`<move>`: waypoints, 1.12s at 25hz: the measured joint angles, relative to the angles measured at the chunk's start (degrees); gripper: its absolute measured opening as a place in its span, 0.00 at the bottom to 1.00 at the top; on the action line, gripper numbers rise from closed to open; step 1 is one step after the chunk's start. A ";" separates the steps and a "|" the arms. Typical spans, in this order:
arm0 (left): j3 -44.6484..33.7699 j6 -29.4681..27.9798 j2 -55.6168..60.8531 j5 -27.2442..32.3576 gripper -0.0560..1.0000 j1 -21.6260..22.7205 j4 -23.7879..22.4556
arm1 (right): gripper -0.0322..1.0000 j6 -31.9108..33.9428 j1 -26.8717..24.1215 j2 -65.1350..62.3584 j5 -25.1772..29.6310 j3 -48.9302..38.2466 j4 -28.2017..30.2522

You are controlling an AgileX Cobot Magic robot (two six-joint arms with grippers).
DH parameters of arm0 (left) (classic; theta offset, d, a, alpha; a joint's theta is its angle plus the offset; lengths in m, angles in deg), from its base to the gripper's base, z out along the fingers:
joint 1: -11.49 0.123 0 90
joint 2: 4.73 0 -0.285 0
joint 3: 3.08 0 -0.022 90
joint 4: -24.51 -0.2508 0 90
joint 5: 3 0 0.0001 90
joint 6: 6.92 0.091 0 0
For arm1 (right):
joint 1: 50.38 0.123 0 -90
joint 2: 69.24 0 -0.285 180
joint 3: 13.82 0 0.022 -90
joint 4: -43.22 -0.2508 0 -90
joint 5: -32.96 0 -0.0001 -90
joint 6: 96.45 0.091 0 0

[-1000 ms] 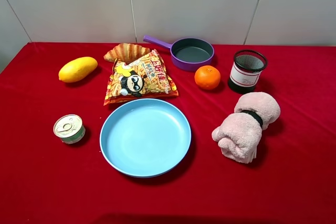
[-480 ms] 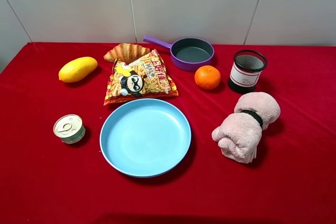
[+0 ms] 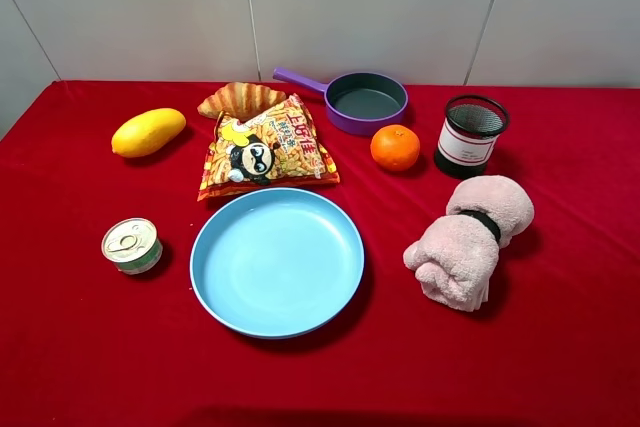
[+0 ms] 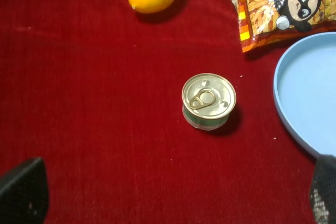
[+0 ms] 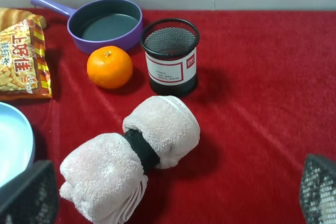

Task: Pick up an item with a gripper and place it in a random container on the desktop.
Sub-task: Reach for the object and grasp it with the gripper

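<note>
Pinching snack bag (image 3: pixel 266 149) edge, 12 o'clock of plate (image 3: pixel 277 267), seems best; left gripper (image 4: pixel 173 190) & right gripper (image 5: pixel 174 190) both open.

Snack bag (image 3: pixel 268 147): large red Chinese characters on a yellow patch near its far right corner in the high view. They probably read 上好佳, but the glyphs are too small to confirm. Smaller Chinese lines sit above the black cartoon face (image 3: pixel 251 159) and are unreadable. The right wrist view shows three big red characters, clear of the frame edge.

Black mesh cup (image 5: pixel 170 56): white label (image 5: pixel 167 70) with a red border and fine print, illegible. The small red square tag (image 5: pixel 190 60) beside it has white marks, also illegible.
</note>
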 joint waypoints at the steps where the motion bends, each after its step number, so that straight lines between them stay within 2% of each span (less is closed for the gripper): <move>1: 0.00 0.00 0.00 0.00 0.99 0.00 0.00 | 0.70 -0.45 0.00 1.50 -0.46 0.57 -0.07; 6: 0.00 0.00 0.00 0.00 0.99 0.00 0.00 | 0.70 -4.29 0.00 9.81 -3.79 3.92 -1.93; 14: 0.00 0.00 0.00 0.00 0.99 0.00 0.00 | 0.70 -10.97 0.00 21.27 -5.41 7.65 -4.58; 21: 0.00 0.00 0.00 0.00 0.99 0.00 0.00 | 0.70 -13.14 0.43 28.76 -5.77 10.24 -5.98; 24: 0.00 0.00 0.00 0.00 0.99 0.00 0.00 | 0.70 -13.27 2.45 30.33 -6.45 10.43 -5.92; 25: 0.00 0.00 0.00 0.00 0.99 0.00 0.00 | 0.70 -12.70 5.44 31.54 -7.43 10.57 -4.97; 28: 0.00 0.00 0.00 0.00 0.99 0.00 0.00 | 0.70 -10.07 10.21 33.48 -9.73 10.62 -2.84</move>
